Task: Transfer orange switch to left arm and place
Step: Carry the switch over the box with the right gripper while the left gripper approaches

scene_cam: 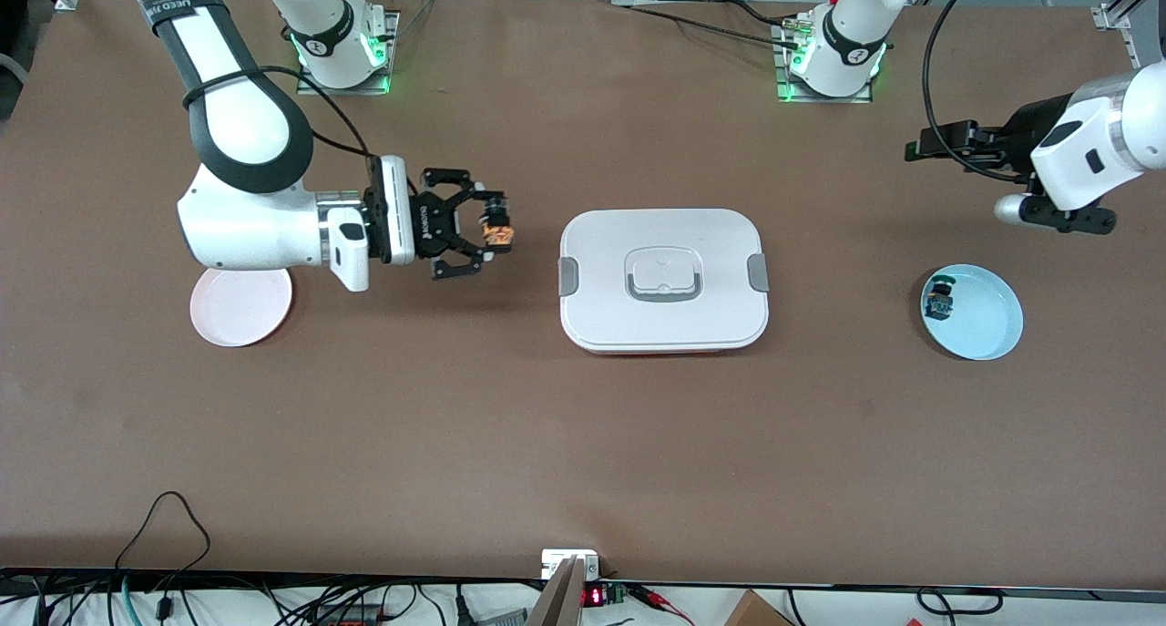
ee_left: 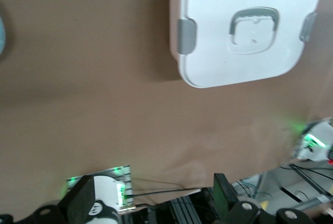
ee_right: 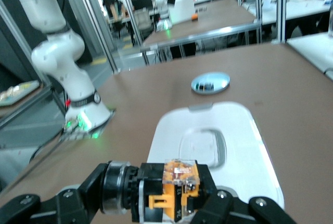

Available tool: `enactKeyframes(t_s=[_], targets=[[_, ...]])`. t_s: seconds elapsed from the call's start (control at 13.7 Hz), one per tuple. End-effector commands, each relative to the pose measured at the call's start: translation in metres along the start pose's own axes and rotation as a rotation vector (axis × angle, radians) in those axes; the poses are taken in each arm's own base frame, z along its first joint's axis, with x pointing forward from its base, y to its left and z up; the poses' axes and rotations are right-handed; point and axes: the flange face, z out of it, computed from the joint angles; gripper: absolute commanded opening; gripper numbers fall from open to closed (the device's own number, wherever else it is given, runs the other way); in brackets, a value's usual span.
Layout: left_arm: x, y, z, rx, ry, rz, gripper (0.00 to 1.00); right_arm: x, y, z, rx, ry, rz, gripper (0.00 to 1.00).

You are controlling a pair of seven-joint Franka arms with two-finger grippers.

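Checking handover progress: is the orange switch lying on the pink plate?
No, the right gripper holds the orange switch in the air.

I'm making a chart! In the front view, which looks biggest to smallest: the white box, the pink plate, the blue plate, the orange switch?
1. White box
2. Pink plate and blue plate: look about alike, no ranking
3. Orange switch, tiny

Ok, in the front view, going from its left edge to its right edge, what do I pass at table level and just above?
Pink plate → right gripper shut on the orange switch → box → blue plate holding a teal component → left gripper, open.
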Motion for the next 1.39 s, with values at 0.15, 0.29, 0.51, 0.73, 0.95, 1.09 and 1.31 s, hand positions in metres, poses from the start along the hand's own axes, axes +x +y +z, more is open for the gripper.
enactKeyframes(t_s=[0.15,0.29,0.51,0.73,0.95,1.09,1.31], targets=[[0.061,0.012,0.066,-0.432,-0.255,0.064,1.0,0.047,-0.018,0.044,-0.05,0.179,0.005,0.0],[0.083,0.018,0.086,-0.577,-0.308,0.074,1.0,0.062,-0.027,0.069,-0.089,0.23,0.001,0.0],[0.105,0.053,0.118,-0.74,-0.373,0.112,1.0,0.073,-0.029,0.093,-0.087,0.276,-0.035,0.0],[0.11,0.093,0.148,-0.767,-0.366,0.208,1.0,0.081,-0.035,0.108,-0.085,0.35,-0.005,0.0],[0.126,0.117,0.156,-0.88,-0.3,0.184,1.0,0.085,-0.041,0.122,-0.114,0.402,-0.023,0.0],[0.133,0.122,0.167,-0.97,-0.322,0.172,1.0,0.076,-0.043,0.144,-0.115,0.448,-0.022,0.0],[0.138,0.136,0.185,-1.063,-0.322,0.238,1.0,0.073,-0.049,0.161,-0.113,0.49,-0.005,0.0]])
